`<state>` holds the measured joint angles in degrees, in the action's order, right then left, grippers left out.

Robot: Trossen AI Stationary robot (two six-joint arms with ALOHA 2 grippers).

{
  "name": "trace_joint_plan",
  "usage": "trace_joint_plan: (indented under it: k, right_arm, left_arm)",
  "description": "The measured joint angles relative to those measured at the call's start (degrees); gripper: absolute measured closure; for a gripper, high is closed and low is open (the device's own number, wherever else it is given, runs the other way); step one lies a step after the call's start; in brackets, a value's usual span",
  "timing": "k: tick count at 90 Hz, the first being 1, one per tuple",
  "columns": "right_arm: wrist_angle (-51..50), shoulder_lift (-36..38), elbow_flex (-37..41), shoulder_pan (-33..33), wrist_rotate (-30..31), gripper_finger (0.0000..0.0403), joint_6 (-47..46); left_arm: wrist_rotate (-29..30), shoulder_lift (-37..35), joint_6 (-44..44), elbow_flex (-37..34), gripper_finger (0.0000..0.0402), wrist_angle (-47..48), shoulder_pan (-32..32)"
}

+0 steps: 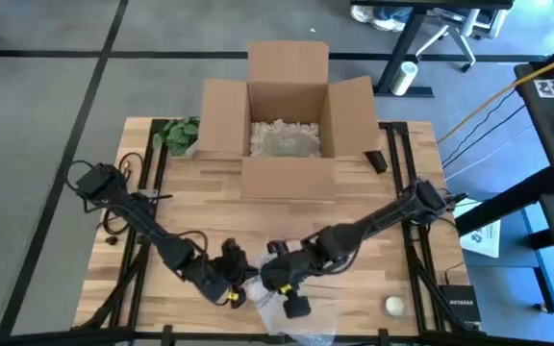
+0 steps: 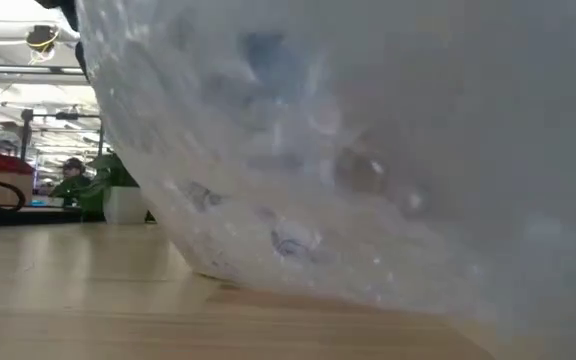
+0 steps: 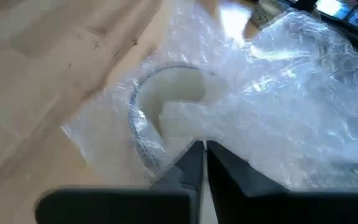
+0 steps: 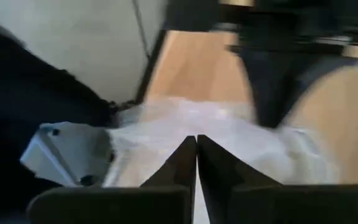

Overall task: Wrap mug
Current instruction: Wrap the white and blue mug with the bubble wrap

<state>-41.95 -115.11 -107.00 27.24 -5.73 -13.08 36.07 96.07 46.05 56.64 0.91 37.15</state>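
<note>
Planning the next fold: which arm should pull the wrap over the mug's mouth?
Left, probably. Left gripper is shut on the bubble wrap beside the mug opening; right gripper pinches wrap too, no mug in its view.

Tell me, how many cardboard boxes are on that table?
1. The open cardboard box sits at the table's far edge, middle; none other shows, though bubble wrap blocks the low view.

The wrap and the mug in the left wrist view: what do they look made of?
The wrap looks like clear plastic bubble film: see-through, crinkled, with glossy highlights. The mug under it seems pale glazed ceramic, with a smooth rim and whitish inside, but the film blurs it, so plastic is possible.
</note>
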Motion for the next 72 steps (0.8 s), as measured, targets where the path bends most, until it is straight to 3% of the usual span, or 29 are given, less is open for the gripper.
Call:
trace_joint_plan:
  k: [26, 47, 72]
  right_arm:
    - [-0.07, -3.71, 0.02, -1.73, -0.69, 0.0403, 0.04]
    - [-4.92, -4.74, 0.02, -4.97, 7.57, 0.0403, -0.47]
    - [-2.72, -5.93, 4.26, -7.56, 4.38, 0.0403, -2.32]
  left_arm:
    - [0.07, 0.00, 0.01, -0.02, 0.0402, -0.35, -1.60]
    - [0.17, 0.00, -1.03, -0.04, 0.0402, -0.06, -1.63]
    - [0.17, -0.01, -2.40, -0.04, 0.0402, 2.05, -2.05]
